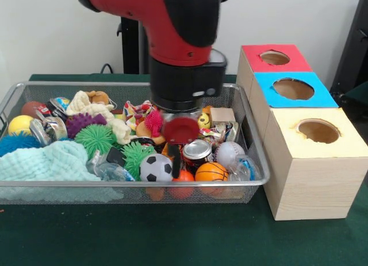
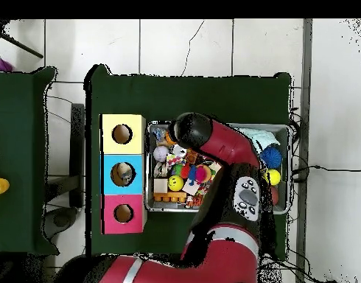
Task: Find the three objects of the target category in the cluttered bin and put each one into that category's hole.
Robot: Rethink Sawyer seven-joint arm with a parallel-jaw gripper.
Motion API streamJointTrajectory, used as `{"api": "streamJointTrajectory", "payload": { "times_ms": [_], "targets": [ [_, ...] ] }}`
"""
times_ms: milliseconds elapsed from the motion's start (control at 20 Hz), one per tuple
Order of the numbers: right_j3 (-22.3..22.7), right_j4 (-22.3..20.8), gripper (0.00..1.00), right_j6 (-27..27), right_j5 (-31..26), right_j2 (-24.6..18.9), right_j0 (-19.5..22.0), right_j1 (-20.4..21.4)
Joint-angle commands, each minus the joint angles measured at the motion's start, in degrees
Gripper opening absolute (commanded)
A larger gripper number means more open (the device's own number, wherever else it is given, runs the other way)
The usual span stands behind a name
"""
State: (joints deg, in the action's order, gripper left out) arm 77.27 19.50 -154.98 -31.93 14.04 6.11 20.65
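Note:
My gripper (image 1: 177, 155) reaches down into the middle of the wire bin (image 1: 253, 140), and the thick red and black wrist hides most of it. It sits right above a soda can (image 1: 197, 150), a soccer ball (image 1: 155, 168) and an orange ball (image 1: 183, 175). A basketball (image 1: 211, 171) and a baseball (image 1: 230, 152) lie just to the right. In the overhead view the arm (image 2: 213, 144) covers the bin's middle and hides the gripper. The red box (image 1: 251, 51), blue box (image 1: 322, 97) and yellow box (image 1: 287, 119) each have a round hole on top.
The bin's left half holds a teal cloth (image 1: 49, 162), green spiky balls (image 1: 95, 138), a purple spiky ball (image 1: 80, 123), a yellow ball (image 1: 20, 125) and a cream plush (image 1: 95, 107). Something pale lies inside the blue box's hole (image 2: 124, 173). The three boxes stand close against the bin's side.

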Motion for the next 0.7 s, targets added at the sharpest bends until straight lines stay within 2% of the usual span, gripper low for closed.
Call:
{"api": "streamJointTrajectory", "payload": {
  "times_ms": [50,150,450,700],
  "targets": [
    [3.06,-2.01,1.00,-3.84,-4.17,-3.81,-4.17,-0.63],
    [2.82,-3.31,1.00,-0.61,-5.23,-4.24,-4.08,-0.14],
    [1.68,-0.26,1.00,-8.21,-7.85,-1.31,-8.86,-0.73],
    [0.73,1.18,1.00,-9.10,-7.27,-1.75,-9.85,-1.98]
  ]
}}
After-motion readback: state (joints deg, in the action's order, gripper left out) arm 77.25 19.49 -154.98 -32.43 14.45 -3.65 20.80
